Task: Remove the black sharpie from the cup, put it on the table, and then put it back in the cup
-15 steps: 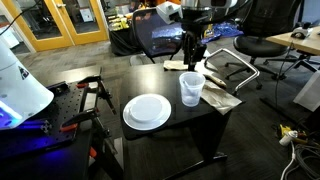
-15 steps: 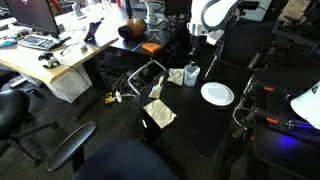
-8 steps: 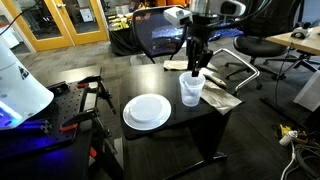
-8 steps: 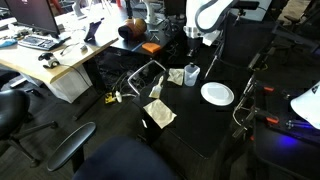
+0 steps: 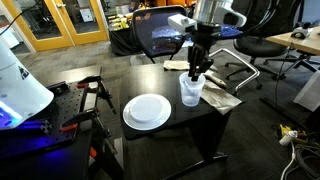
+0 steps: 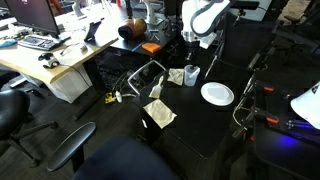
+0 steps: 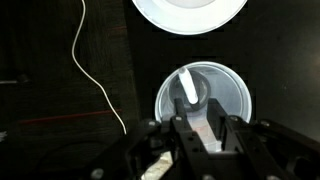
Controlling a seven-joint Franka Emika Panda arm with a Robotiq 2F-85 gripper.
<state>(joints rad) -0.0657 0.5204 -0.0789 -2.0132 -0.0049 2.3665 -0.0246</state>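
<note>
Since the wrist view looks straight down, the gripper [image 7: 206, 128] fills the bottom edge, its two dark fingers [image 7: 186, 135] a narrow way apart with a pale patch between them. I cannot tell whether the jaws are clamped on anything or merely part closed. Around the fingertips sits the cup [image 7: 230, 84], round mouth facing the camera, upright on the table [image 7: 60, 110]. A pale slanted stick lies inside the cup, leaning toward one side; probably the black sharpie [image 7: 187, 88] catching glare, but the view is too blurred to be sure. A thin white cable [image 7: 85, 60] curves over the dark floor past the table's edge. Past the cup, apart from it, lies the white plate [image 7: 190, 10], cut by the frame edge.

In both exterior views the gripper [image 5: 196, 72] [image 6: 189, 50] hangs vertical right over the cup [image 5: 191, 92] [image 6: 191, 73], fingertips inside it below the rim; contact with the rim is unclear. The plate [image 5: 147, 111] [image 6: 217, 94] sits near the cup on the same black table [image 5: 185, 128]. The sharpie is too small to make out there.
</note>
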